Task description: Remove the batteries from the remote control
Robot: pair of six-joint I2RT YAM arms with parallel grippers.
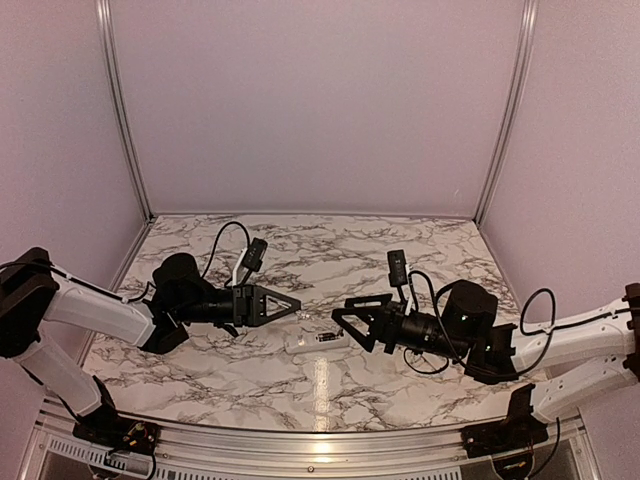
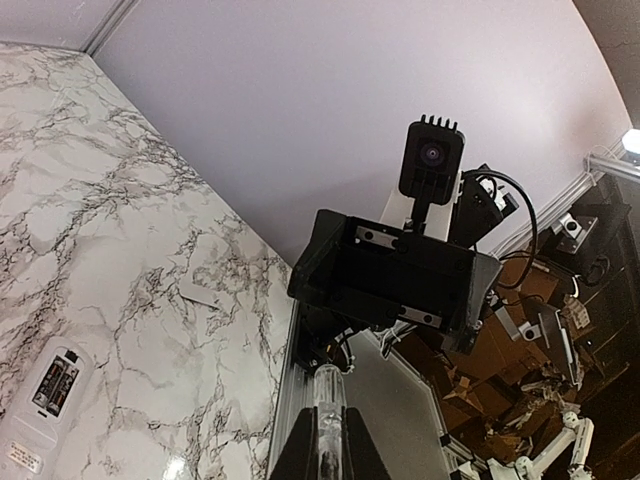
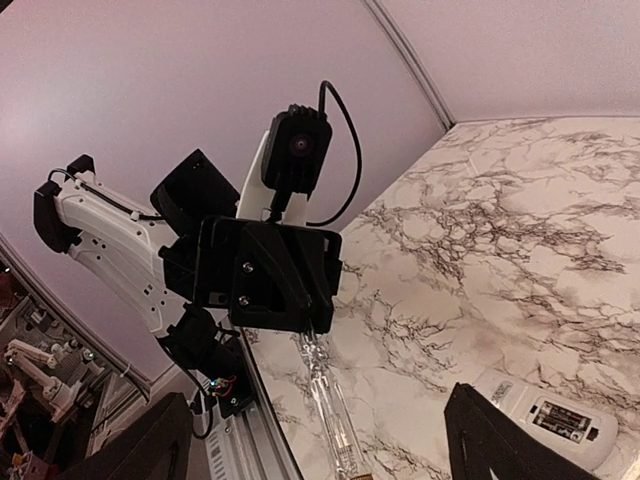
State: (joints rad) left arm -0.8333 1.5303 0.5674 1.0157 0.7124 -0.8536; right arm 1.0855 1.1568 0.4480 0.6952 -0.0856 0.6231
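Table: white-and-grey marble-look top, smooth and glossy, with a bright streak of glare near the front edge.
Remote control: white plastic, smooth, with a faint sheen; the open recess is darker and duller inside.
Batteries: dark jackets with paler ends that look like metal; too small to judge the finish.
Left tool: black plastic, matt.
Right tool: black plastic, equally dull and matt.
Arm shells: white plastic, smooth, semi-gloss.
Frame rails: bare silvery metal, satin finish.
Walls: pale lilac panels, flat and matt.
Wrist camera: black matt housing, ribbed top, glossy lens.
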